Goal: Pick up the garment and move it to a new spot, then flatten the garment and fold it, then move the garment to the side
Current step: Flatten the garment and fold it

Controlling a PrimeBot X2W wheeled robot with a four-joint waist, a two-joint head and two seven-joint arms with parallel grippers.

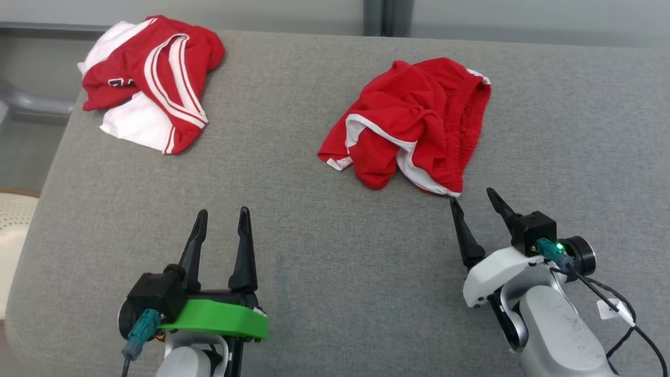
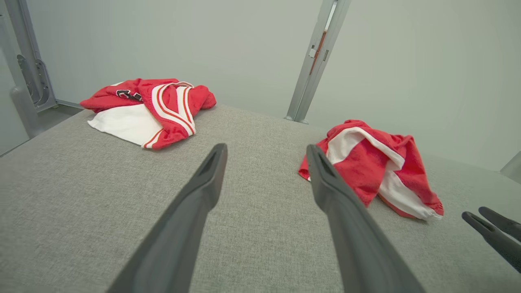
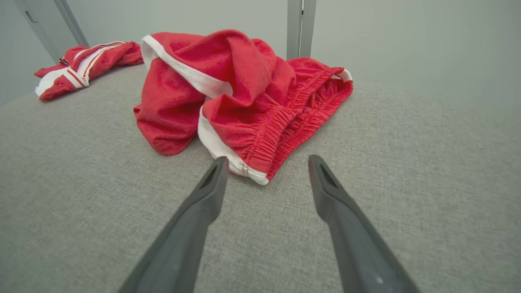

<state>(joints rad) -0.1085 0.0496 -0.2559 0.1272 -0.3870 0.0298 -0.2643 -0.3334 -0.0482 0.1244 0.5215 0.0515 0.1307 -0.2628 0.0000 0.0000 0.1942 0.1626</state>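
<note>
A crumpled red garment (image 1: 413,123) with white trim and an elastic waistband lies on the grey surface, right of centre; it also shows in the left wrist view (image 2: 372,167) and the right wrist view (image 3: 244,97). My right gripper (image 1: 473,199) is open, its fingertips just short of the garment's near hem, with nothing between them (image 3: 266,162). My left gripper (image 1: 222,214) is open over bare cloth at the lower left, well apart from the garment (image 2: 266,150).
A second red and white garment (image 1: 149,78) lies bunched at the far left corner of the grey padded surface (image 1: 335,272). The surface's left edge drops off beside a pale perforated object (image 1: 13,230). A grey wall and a metal post (image 2: 315,57) stand behind.
</note>
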